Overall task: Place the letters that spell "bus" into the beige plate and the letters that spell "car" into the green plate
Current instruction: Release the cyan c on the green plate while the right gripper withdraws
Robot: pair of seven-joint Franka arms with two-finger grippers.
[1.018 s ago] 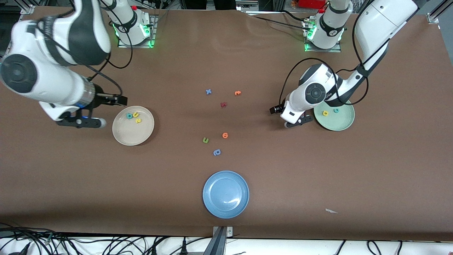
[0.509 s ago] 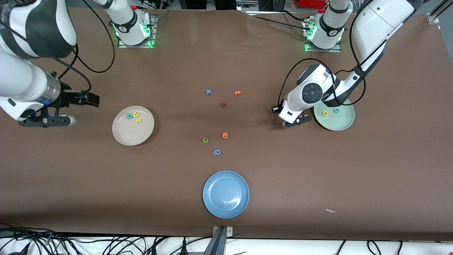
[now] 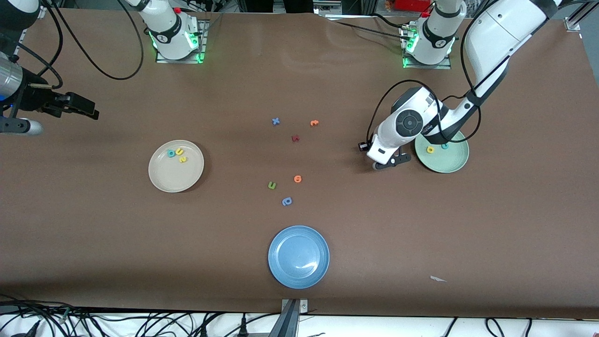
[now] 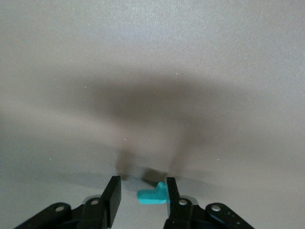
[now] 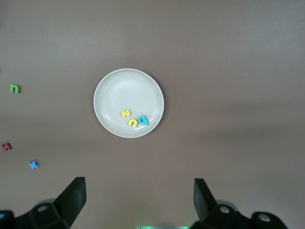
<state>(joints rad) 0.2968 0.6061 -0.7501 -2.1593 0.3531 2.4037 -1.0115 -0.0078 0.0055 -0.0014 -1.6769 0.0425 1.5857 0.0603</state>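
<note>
Lowest in the frame, close to the middle of the bottom edge, sits a blue plate (image 3: 298, 271). A white paper scrap (image 3: 438, 279) lies on the desk (image 3: 514, 224) toward the left arm's end.

Above the blue plate, mid-frame, are three loose letters: a blue round letter (image 3: 287, 201), a green letter (image 3: 272, 186) and the lower orange letter (image 3: 297, 179).

At about that height, toward the right arm's end, the beige plate (image 3: 175, 185) holds the teal b (image 3: 171, 153), yellow u (image 3: 179, 150) and yellow s (image 3: 183, 159), all close together near its upper rim.

Toward the left arm's end, the green plate (image 3: 449, 164) holds the yellow a (image 3: 430, 150) and teal c (image 3: 444, 146). Just beside it, on its mid-frame side, the left hand (image 3: 392, 161) is down at the desk. In the left wrist view its fingers stand partly apart with the teal r (image 4: 151, 196) between them. The r touches one finger (image 4: 170, 191), with a gap to the other.

Higher in the frame lie a dark red letter (image 3: 295, 138), a blue x (image 3: 276, 121) and the upper orange letter (image 3: 314, 122).

The right hand (image 3: 91, 110) hangs over bare desk at the upper edge of the right arm's end, fingers spread wide and empty.
</note>
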